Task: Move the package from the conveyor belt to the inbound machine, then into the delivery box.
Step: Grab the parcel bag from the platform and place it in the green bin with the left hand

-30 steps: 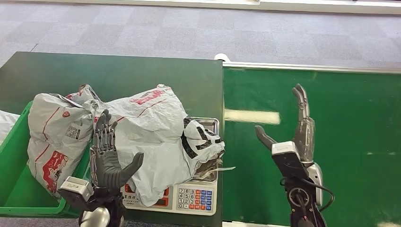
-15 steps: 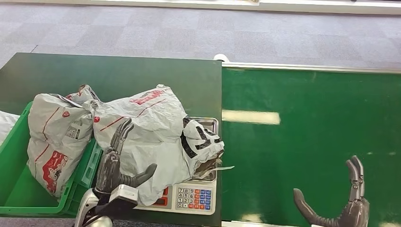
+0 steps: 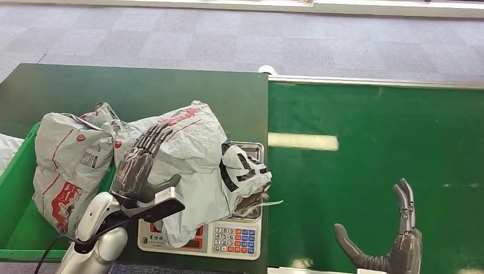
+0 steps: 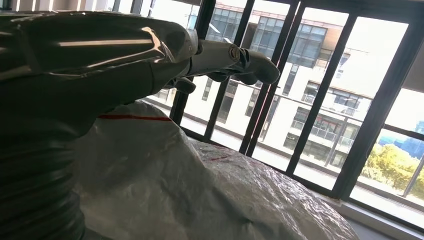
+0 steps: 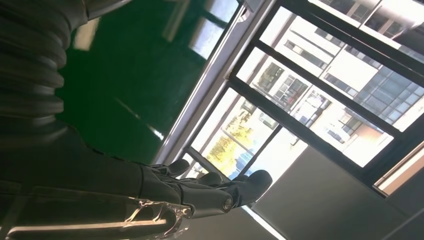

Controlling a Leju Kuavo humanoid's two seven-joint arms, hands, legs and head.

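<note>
The conveyor belt [image 3: 376, 171], a broad glossy green surface, fills the head view from 1 to 5 o'clock. Beside it, from 9 to 12 o'clock, lies the dark green table [image 3: 142, 94]. At 8 o'clock a green delivery box [image 3: 17, 228] sits at the table's left end, with a grey mail bag [image 3: 68, 165] leaning upright inside it.

The package [image 3: 188, 165], a large crumpled grey mailer with red print and black lettering at one end, rests on the inbound machine [image 3: 228, 237], a weighing scale with a keypad at about 6 o'clock. The package covers most of the scale's pan and its left side reaches over to the box rim, touching the mail bag.

The left hand [image 3: 137, 168] hovers over the package at its 9 o'clock side, fingers stretched out and slightly apart, thumb out to the side, gripping nothing. The left wrist view shows the fingers [image 4: 235, 55] extended just above the wrinkled plastic.

The right hand [image 3: 394, 251] hovers over the belt at 5 o'clock, fingers straight and together, thumb spread wide, holding nothing.
</note>
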